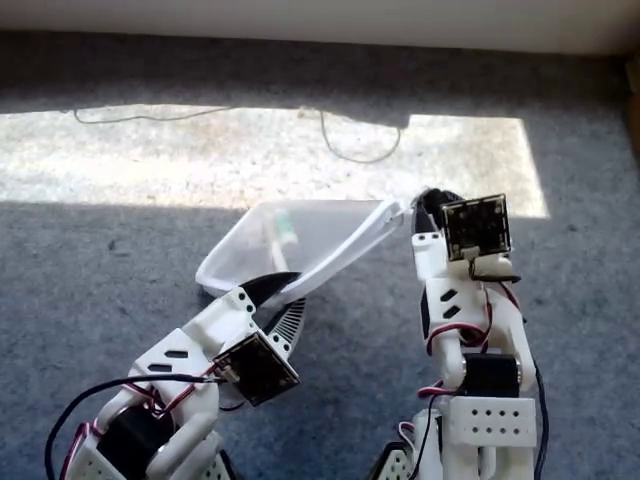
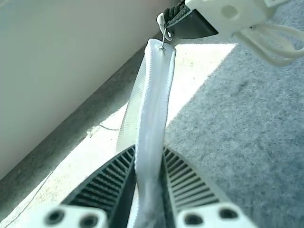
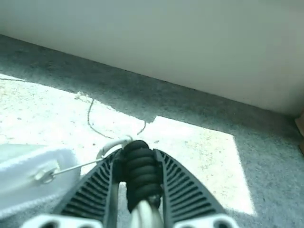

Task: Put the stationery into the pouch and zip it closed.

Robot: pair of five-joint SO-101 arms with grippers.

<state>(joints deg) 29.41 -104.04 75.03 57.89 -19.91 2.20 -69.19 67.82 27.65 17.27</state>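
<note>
Two robot arms hold a translucent white pouch (image 1: 320, 235) stretched between them above a grey, carpet-like worktop (image 1: 110, 300). The left gripper (image 1: 272, 292) is clamped on the near end of the pouch's zip edge. Its own wrist view shows the ribbed black jaws of the left gripper (image 2: 149, 152) pressed against both sides of the white zip band of the pouch (image 2: 152, 95), which runs away from the camera toward the other arm.

At the far end, the right gripper (image 1: 425, 205) has hold of the zip pull, a black ribbed tab joined to the pouch by a thin metal link. The right wrist view shows the right gripper (image 3: 137, 154) with its jaws closed snugly on either side of the zip pull (image 3: 141, 175), the link running off to the corner of the pouch (image 3: 23, 175). The same grasp shows from the left wrist view, where the right gripper (image 2: 178, 16) sits at the end of the band.

A white-and-green item (image 1: 284, 238) lies inside the pouch near the left gripper's end; it is too blurred to identify. How far the zip is closed cannot be told.

Beyond the arms, a bright patch of sunlight (image 1: 150, 160) falls across the worktop, a thin cable (image 1: 345, 155) loops over it, and a pale wall (image 3: 190, 42) stands behind.
</note>
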